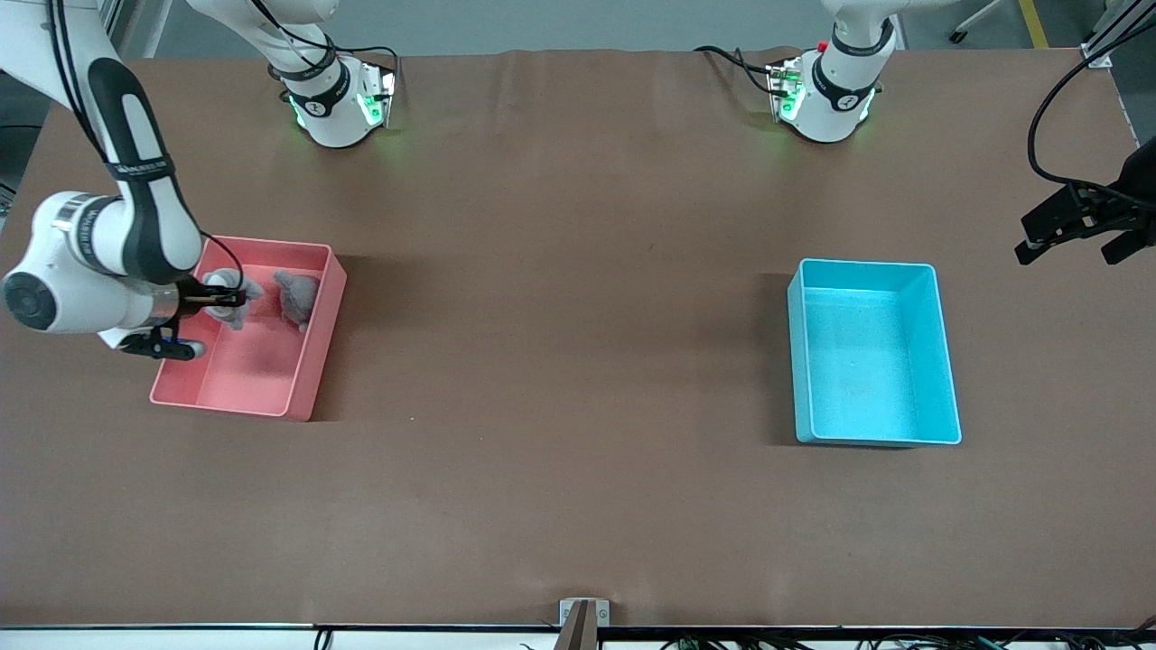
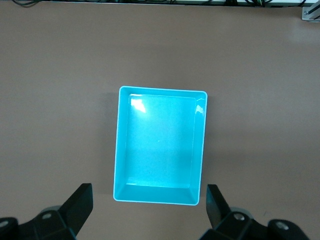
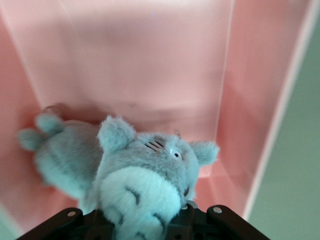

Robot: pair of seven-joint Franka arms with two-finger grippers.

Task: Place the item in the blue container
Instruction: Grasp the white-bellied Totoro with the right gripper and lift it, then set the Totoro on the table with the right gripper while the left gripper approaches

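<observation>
I have the right gripper (image 1: 219, 299) down in the pink bin (image 1: 312, 379), fingers clamped on one grey plush toy (image 3: 145, 190); a second plush (image 1: 296, 298) lies beside them. Nothing is delivered yet: the blue container (image 1: 944, 361) sits empty, well apart, toward the left arm's end. The left gripper (image 2: 150, 212) waits spread wide above it.

The left hand is cut off by the frame edge; the right hand's fingertips hidden by plush toy (image 3: 140, 180).

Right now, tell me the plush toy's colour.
Grey plush toy, pale belly; right wrist view shows it best.
</observation>
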